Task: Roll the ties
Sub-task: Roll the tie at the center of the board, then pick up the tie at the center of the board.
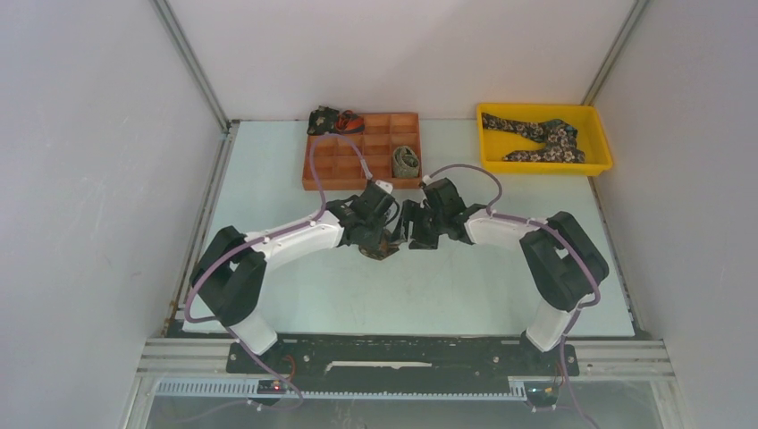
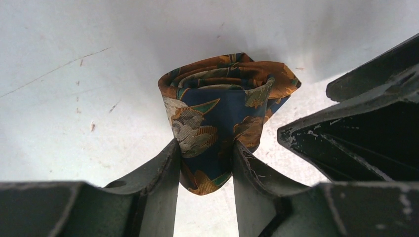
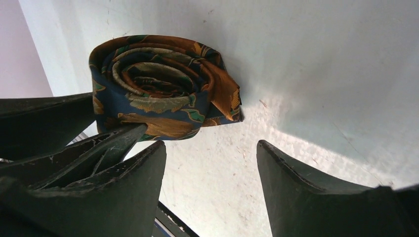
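Top external view: both arms are bending inward, the left gripper (image 1: 386, 243) and right gripper (image 1: 413, 234) sitting close together over mid-table (image 1: 501, 295).
— And the tie?
— Left wrist view: its fingers (image 2: 163, 168) are pinching the rolled tie (image 2: 222, 113), which is held up above the table.
— Right wrist view?
— That pincer is standing wide apart, gripping nothing, with the roll sitting just beyond one fingertip.
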